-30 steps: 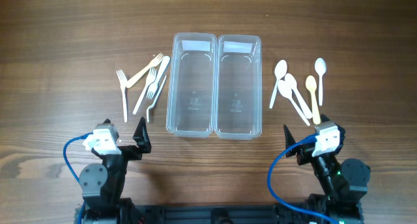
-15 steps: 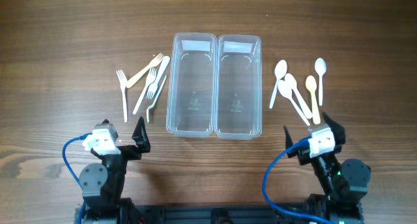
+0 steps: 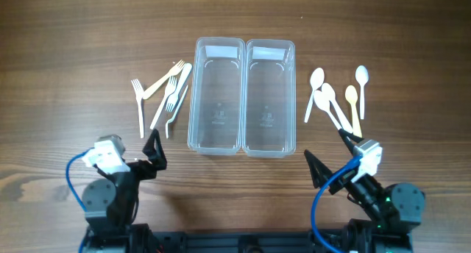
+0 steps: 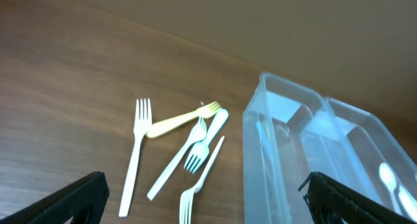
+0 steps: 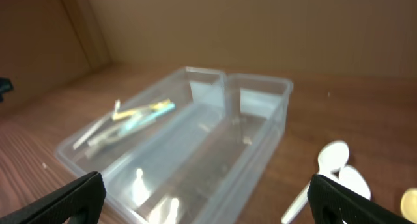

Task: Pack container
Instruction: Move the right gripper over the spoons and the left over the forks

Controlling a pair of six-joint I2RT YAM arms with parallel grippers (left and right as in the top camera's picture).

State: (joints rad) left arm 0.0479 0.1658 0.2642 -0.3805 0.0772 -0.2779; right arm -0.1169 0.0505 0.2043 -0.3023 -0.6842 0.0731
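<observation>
Both claws, left gripper (image 4: 208, 208) and right gripper (image 5: 208, 203), gape wide and empty (nothing packed yet), forks (image 3: 171, 97) at 9 o'clock of the containers (image 3: 193, 124), spoons (image 3: 324, 98) at 3; overlapped, flat-lying cutlery could mean multi-picks or a slipped pinch.

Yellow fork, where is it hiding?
In the overhead view, the yellow fork lies slanted on the left side, among the white forks, just beside the left clear container.
</observation>
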